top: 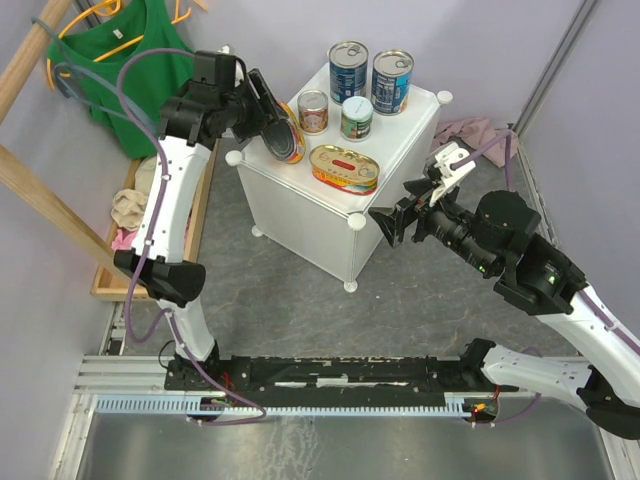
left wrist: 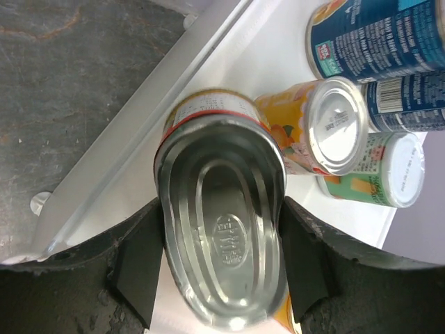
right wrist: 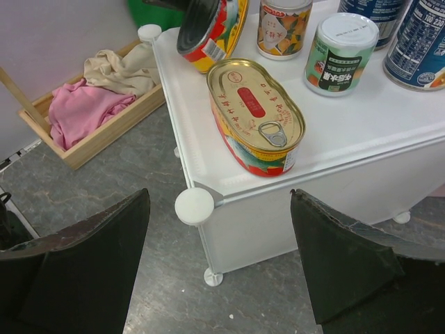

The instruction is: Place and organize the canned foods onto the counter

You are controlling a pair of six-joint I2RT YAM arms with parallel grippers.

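Note:
The white cube counter (top: 300, 210) carries two tall blue cans (top: 348, 68) (top: 392, 80), a small orange can (top: 313, 111), a small green-white can (top: 356, 117) and a flat oval red-yellow tin (top: 344, 167) lying near its front edge. My left gripper (top: 272, 118) is shut on a second oval tin (top: 287, 135), held on edge and tilted over the counter's left edge. In the left wrist view the black fingers (left wrist: 139, 271) press both sides of this tin (left wrist: 222, 236). My right gripper (top: 392, 225) hangs open and empty off the counter's front right corner, its jaws (right wrist: 219, 202) wide apart.
A wooden crate (top: 125, 215) of pink and beige clothes sits on the floor left of the counter. Above it a green garment (top: 140, 50) hangs from a wooden rack (top: 40, 200). A pink cloth (top: 465, 130) lies on the floor right of the counter. Purple walls close in on both sides.

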